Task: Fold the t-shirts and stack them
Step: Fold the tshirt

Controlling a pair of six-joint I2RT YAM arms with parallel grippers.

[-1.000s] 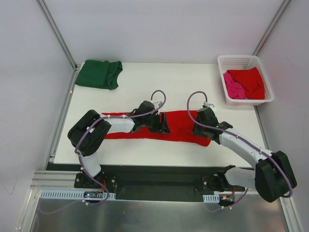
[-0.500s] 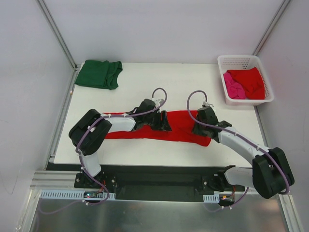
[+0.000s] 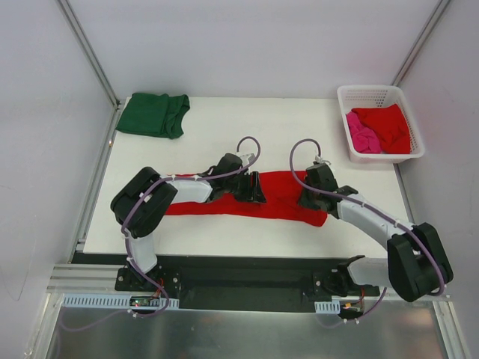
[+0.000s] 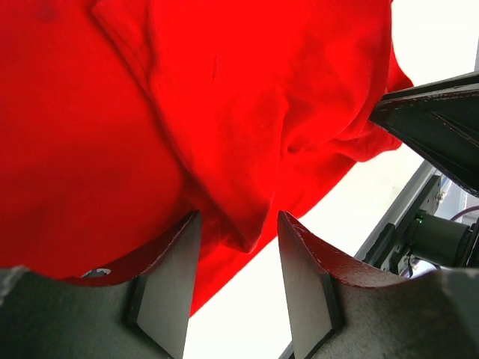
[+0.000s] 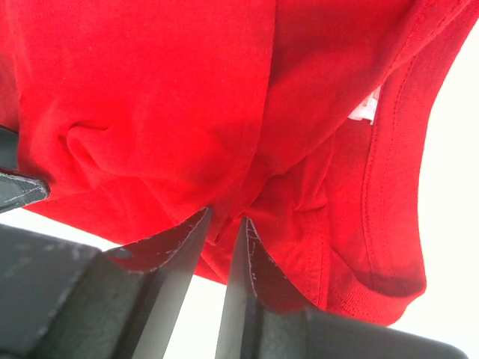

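At the upper left of the white bench (image 3: 224, 142) lies a folded dark green cloth t-shirt (image 3: 153, 114), well apart from both arms. Across the middle of the bench, nearer the lower edge, a bright red cloth t-shirt (image 3: 281, 191) stretches as a long, rumpled band from left of centre to right of centre. The left fingers (image 3: 253, 190) are down on the band's middle part, and the arm behind them covers its left stretch. In the left wrist view these left fingers (image 4: 168, 292) stand apart, released, with a hanging fold of the red t-shirt (image 4: 187, 112) dipping into the gap between them and white bench showing below it. Further right, the right fingers (image 3: 308, 198) rest on the band's right end. In the right wrist view the right fingers (image 5: 176, 258) stand close together with only a narrow slit left, and a ridge of the red t-shirt (image 5: 150, 90) sits at their tips. Whether they are clenched on that ridge cannot be told. A ribbed hem and a small white label show to the right of them. At the upper right of the bench stands a white plastic lattice basket (image 3: 378, 91) holding a crumpled pink t-shirt (image 3: 361, 136) on the left and a second red t-shirt (image 3: 388, 126) beside it, the two touching.
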